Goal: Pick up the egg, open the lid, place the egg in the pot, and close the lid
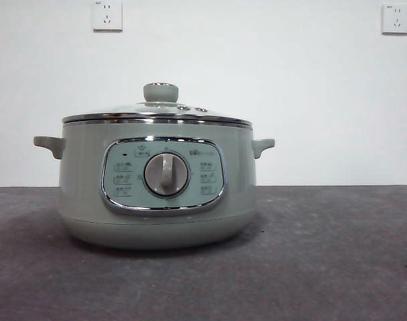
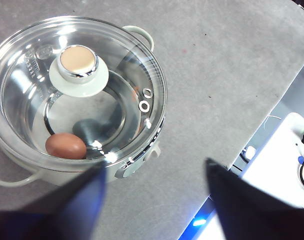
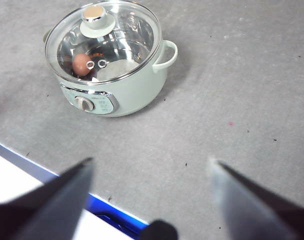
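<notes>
The pale sage-green pot (image 1: 156, 194) stands on the grey table, its dial facing the front camera. The clear glass lid (image 1: 156, 112) with its green knob sits closed on the rim. Through the glass, the brown egg (image 2: 65, 146) lies on the steel floor of the pot (image 2: 142, 160); it also shows under the lid (image 3: 104, 42) as the egg (image 3: 81, 64) in the right wrist view. My left gripper (image 2: 154, 175) hovers open high above the pot's front side. My right gripper (image 3: 149, 167) is open too, well away from the pot (image 3: 127, 95), above bare table.
The grey table (image 1: 337, 254) runs to a white wall with two sockets (image 1: 107, 15). A white box with cables (image 2: 287, 160) lies past the table's edge. A blue-lit table edge (image 3: 107, 210) shows under the right gripper.
</notes>
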